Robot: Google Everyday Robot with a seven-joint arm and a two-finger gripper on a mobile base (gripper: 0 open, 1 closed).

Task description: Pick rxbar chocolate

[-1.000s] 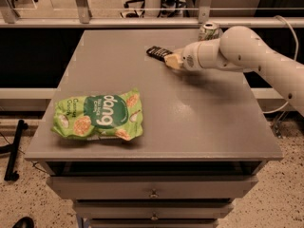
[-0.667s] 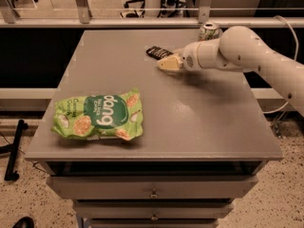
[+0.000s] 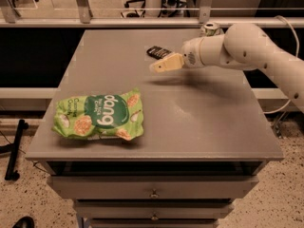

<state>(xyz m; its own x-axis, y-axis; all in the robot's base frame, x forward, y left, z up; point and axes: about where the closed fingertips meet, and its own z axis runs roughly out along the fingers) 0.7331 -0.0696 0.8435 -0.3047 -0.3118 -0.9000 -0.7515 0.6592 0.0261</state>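
The rxbar chocolate (image 3: pixel 157 52) is a small black flat bar lying on the grey table (image 3: pixel 199 122) at the back, right of centre. My gripper (image 3: pixel 162 66) has tan tips and hangs just above the table, directly in front of the bar's near end and close to it. The white arm reaches in from the right. The bar lies free on the table and nothing holds it.
A large green snack bag (image 3: pixel 99 117) lies at the front left of the table. A white-green drink can (image 3: pixel 209 29) stands at the back edge, partly behind my arm. Drawers sit under the tabletop. A railing runs behind the table.
My gripper has opened wider and risen a little. The bar, bag and can have not moved.
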